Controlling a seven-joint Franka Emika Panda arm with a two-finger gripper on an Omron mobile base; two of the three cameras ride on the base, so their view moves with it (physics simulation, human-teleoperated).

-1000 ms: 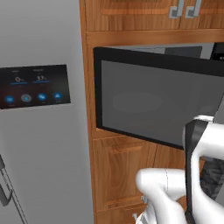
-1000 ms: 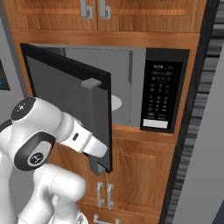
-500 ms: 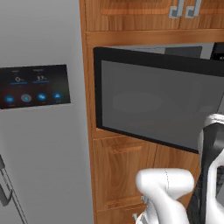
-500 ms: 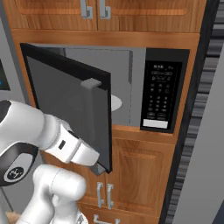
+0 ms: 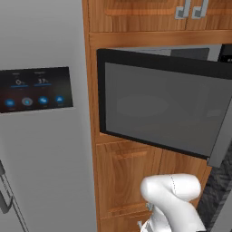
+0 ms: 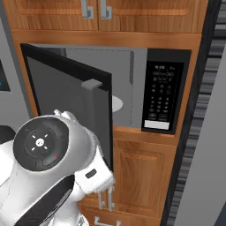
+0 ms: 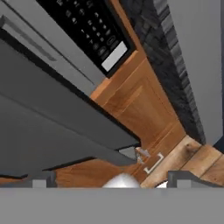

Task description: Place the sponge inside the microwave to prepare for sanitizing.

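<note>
Wood cabinetry, microwave [image 6: 132, 88] door ajar, plate [image 6: 115, 104] from the right alone; tool [image 7: 109, 181] spread, empty.

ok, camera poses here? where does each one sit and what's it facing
Left base view: behind the arm to its left, facing the microwave door's glass front and the small touchscreen; white arm joint at lower right.
Right base view: behind to the right, facing the open cavity with its white round plate and the keypad; big arm joint at lower left.
Hand view: in front of the door, tilted down past its edge toward the keypad and wooden cabinet; gripper tips at the bottom.
All three share the open microwave door.
</note>
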